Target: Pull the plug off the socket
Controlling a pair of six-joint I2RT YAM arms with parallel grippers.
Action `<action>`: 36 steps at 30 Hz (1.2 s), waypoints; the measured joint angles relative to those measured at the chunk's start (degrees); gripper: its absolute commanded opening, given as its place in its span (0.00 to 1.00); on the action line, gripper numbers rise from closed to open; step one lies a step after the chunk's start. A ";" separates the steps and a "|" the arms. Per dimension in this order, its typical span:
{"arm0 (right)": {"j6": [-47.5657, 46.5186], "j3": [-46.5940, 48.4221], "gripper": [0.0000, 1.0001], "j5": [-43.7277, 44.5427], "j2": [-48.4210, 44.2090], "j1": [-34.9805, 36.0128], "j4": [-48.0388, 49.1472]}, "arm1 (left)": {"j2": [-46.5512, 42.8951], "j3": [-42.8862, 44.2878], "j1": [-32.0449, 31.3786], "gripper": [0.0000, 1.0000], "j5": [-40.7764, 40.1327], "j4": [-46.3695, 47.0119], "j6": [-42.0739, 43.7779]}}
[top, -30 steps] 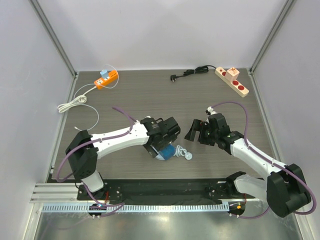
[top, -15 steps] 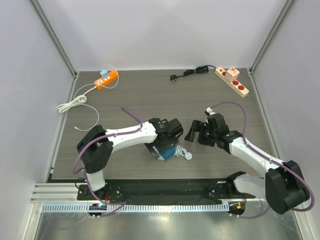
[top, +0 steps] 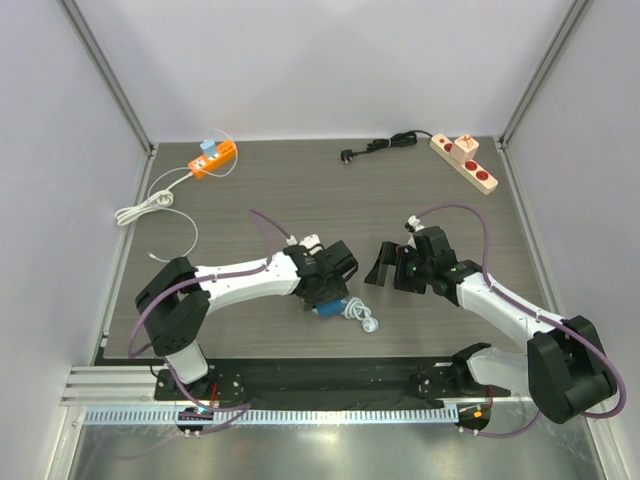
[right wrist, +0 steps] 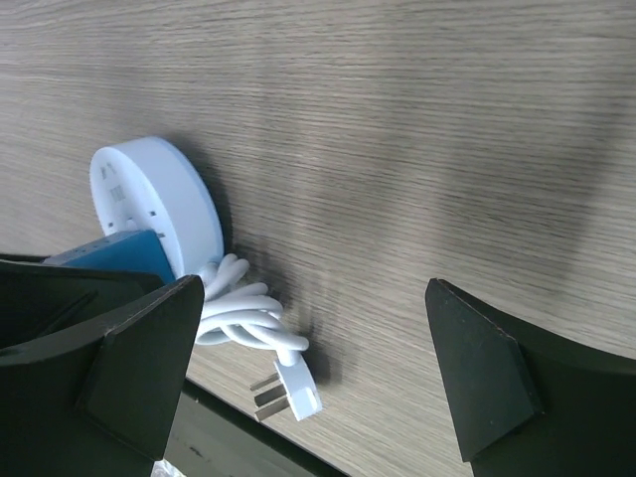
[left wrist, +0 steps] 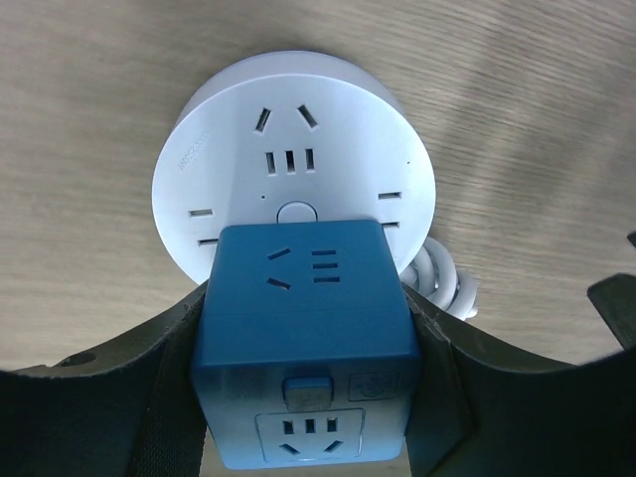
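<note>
A blue cube plug [left wrist: 303,318] sits against the lower face of a round white socket [left wrist: 293,179] on the wooden table. My left gripper [left wrist: 303,397] is shut on the blue cube, one finger on each side. In the top view the left gripper [top: 325,288] covers most of the cube [top: 330,305]. The socket's coiled white cord [right wrist: 243,318] ends in a loose flat-pin plug [right wrist: 293,393]. My right gripper [right wrist: 313,368] is open and empty, just right of the socket [right wrist: 159,204], and it also shows in the top view [top: 385,265].
An orange power strip [top: 214,158] with a white cable [top: 145,205] lies at the back left. A beige strip with red sockets [top: 463,162] and a black cord [top: 385,145] lie at the back right. The table's front edge is close in front of the coiled cord.
My left arm has swung its elbow and the gripper has come down and closed on the cube, shifting the cord slightly toward the near edge. My right gripper has edged a little to the left.
</note>
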 measured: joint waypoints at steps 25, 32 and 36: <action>11.72 -5.55 0.98 -9.14 2.45 3.56 18.21 | -11.28 -13.60 0.00 0.00 13.44 26.43 32.37; 14.53 -8.20 0.92 -9.09 2.45 4.96 22.01 | -11.58 -13.60 0.00 0.00 15.21 29.62 34.07; 15.61 -9.60 0.86 -8.63 2.38 4.94 23.91 | -12.57 -13.60 0.00 0.00 14.99 29.49 34.97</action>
